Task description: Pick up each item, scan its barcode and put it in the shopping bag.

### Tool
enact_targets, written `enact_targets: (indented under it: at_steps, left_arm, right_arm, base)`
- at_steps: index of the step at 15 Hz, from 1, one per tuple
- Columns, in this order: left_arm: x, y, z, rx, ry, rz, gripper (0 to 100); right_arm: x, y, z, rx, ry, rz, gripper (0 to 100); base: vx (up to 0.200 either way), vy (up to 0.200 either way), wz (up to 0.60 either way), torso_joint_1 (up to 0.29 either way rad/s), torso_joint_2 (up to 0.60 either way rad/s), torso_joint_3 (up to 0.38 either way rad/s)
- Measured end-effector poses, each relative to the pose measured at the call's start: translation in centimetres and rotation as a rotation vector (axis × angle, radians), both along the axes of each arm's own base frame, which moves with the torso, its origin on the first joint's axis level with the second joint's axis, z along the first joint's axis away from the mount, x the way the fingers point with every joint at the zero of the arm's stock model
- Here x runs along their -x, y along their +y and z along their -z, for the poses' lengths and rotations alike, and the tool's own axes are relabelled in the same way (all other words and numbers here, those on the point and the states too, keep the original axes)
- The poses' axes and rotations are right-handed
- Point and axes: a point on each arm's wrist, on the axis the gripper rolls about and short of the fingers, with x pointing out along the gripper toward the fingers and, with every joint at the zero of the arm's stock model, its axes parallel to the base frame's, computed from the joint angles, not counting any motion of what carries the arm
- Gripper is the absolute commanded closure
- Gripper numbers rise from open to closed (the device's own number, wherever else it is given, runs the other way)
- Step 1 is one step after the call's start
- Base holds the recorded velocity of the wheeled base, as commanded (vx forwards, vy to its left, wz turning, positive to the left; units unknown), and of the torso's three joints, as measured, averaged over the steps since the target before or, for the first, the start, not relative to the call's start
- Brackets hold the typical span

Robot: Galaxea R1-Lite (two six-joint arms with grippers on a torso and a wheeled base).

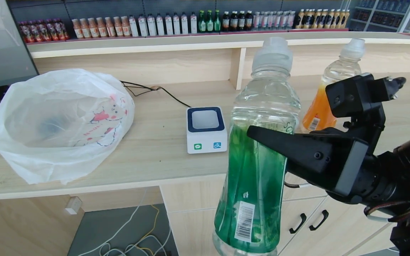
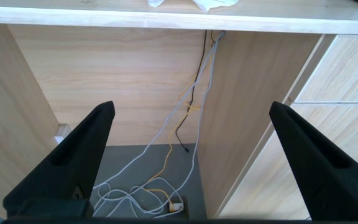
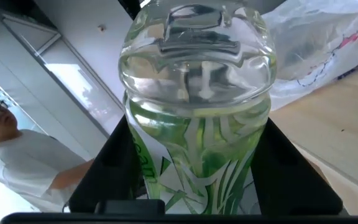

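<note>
Clamping green bottle, right gripper risked missed scan: barcode faced near, scanner sat far left; left gripper gaped wide

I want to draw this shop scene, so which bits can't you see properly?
- Head view: the base of the green bottle is cut off by the picture's bottom edge.
- Head view: one lower side of the orange bottle is hidden behind the right arm.
- Head view: a dark smudge inside the shopping bag is too blurred by the cloudy plastic to name.
- Head view: the barcode digits are too small.
</note>
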Motion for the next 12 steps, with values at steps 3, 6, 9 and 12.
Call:
enact_targets:
  at_steps: [3, 6, 9, 12]
  left_arm:
    - [0.00, 0.00, 0.00, 0.000, 0.000, 0.000, 0]
    - [0.00, 0.00, 0.00, 0.000, 0.000, 0.001, 0]
    - [0.00, 0.00, 0.00, 0.000, 0.000, 0.001, 0]
    - [0.00, 0.00, 0.00, 0.000, 0.000, 0.000, 0]
  right_arm:
    - [-0.21, 0.18, -0.21, -0.012, 0.041, -0.020, 100]
    - [-0.45, 0.38, -0.69, -0.028, 0.039, -0.026, 100]
    - [-0.57, 0.47, -0.79, -0.031, 0.037, -0.026, 100]
    - [-0.61, 0.51, -0.88, -0.033, 0.033, -0.027, 100]
  base:
    - [0.000, 0.000, 0.00, 0.000, 0.00, 0.000]
    - [0.000, 0.000, 0.00, 0.000, 0.00, 0.000]
    - [0.000, 0.000, 0.00, 0.000, 0.00, 0.000]
    - [0.000, 0.000, 0.00, 0.000, 0.00, 0.000]
